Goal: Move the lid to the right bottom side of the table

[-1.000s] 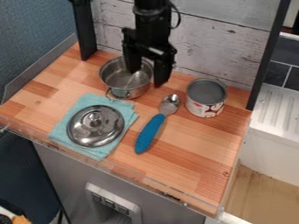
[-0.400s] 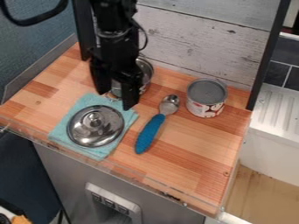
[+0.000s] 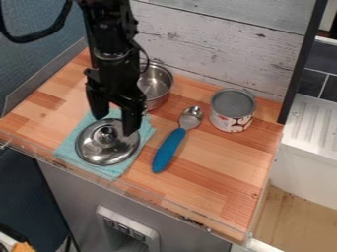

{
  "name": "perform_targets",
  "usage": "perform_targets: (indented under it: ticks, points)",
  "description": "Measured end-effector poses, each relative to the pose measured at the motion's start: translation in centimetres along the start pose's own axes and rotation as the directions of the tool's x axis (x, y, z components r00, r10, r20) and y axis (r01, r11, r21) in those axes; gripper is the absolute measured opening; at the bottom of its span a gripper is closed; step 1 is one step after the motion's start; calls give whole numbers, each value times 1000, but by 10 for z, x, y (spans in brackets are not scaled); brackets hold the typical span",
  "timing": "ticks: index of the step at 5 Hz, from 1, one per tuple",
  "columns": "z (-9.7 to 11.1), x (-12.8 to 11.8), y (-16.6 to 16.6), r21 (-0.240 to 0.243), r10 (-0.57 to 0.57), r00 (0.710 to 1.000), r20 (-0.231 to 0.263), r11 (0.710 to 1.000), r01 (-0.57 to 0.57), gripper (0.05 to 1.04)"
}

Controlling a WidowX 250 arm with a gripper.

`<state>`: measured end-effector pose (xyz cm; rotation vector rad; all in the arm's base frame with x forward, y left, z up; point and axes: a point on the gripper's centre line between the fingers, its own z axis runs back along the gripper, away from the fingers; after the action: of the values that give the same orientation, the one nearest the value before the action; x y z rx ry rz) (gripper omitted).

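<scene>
One round silver metal lid [image 3: 107,153] lies on a turquoise cloth [image 3: 113,172] – the black two-finger gripper [image 3: 115,125] above it, spread wide.

Fixed cam above tbl [image 3: 223,160], angled dn twd back wall [image 3: 217,47], mid-dist

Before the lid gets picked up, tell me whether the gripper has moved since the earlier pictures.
Yes. Judged against the pot, the gripper has moved toward the view's left and bottom, from over the pot to over the lid.
</scene>
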<state>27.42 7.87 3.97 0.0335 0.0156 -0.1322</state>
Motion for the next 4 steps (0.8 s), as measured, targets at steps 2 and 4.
perform_targets:
  ticks: [2,4]
  points:
    - [-14,-13,12,-14,45,999,-30,999,-46,858]
    - [-15,-12,13,-10,58,998,-20,998,-58,297]
